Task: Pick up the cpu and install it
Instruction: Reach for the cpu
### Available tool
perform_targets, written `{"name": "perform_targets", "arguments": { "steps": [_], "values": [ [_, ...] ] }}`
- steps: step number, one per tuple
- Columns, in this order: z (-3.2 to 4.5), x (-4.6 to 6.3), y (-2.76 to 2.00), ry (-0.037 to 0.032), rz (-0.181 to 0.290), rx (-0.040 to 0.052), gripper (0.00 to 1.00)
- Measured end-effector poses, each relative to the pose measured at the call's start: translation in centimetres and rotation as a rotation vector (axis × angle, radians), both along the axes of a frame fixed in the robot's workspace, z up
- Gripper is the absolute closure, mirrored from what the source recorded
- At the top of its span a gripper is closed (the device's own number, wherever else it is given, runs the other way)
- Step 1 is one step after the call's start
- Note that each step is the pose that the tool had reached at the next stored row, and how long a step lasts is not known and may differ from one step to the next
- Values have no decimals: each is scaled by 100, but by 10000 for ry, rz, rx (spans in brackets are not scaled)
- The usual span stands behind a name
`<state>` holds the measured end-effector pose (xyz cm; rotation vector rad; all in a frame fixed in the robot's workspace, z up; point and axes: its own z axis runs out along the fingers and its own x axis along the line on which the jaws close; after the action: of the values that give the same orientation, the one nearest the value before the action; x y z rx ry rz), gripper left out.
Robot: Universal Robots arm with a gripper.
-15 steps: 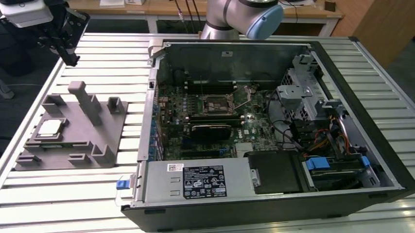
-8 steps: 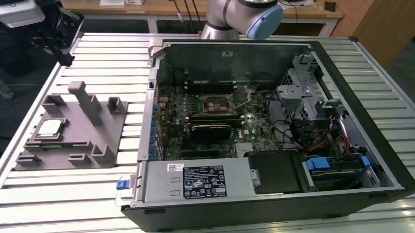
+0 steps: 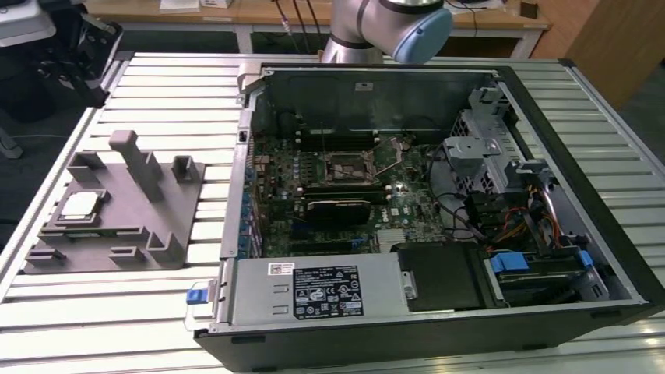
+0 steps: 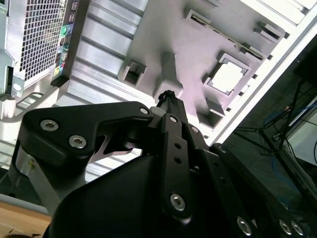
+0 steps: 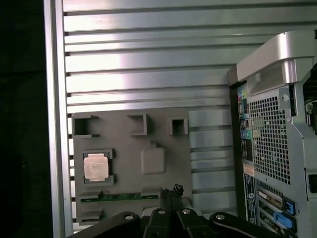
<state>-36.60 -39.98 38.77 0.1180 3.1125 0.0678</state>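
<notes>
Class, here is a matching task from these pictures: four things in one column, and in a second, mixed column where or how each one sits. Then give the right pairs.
1 cpu
2 grey tray
3 computer case
4 socket frame

a on the motherboard, inside the case
b lying open on the slatted table
c in a recess of the tray
d beside the case, at the exterior view's left, bearing upright posts

Pairs: 1-c; 2-d; 3-b; 4-a

Cropped and covered
The arm (image 3: 379,27) runs off the exterior view's upper edge; in the second wrist view the gripper (image 4: 166,94) and its black body cover part of the grey tray (image 4: 198,44).
</notes>
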Motion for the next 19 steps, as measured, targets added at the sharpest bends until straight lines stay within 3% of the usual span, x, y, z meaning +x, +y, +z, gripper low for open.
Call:
{"name": "perform_targets", "arguments": {
  "steps": [12, 19],
  "values": [
    [-51, -193, -3, 0, 1, 0, 89],
    [-170, -322, -10, 0, 1, 0, 89]
  ]
}}
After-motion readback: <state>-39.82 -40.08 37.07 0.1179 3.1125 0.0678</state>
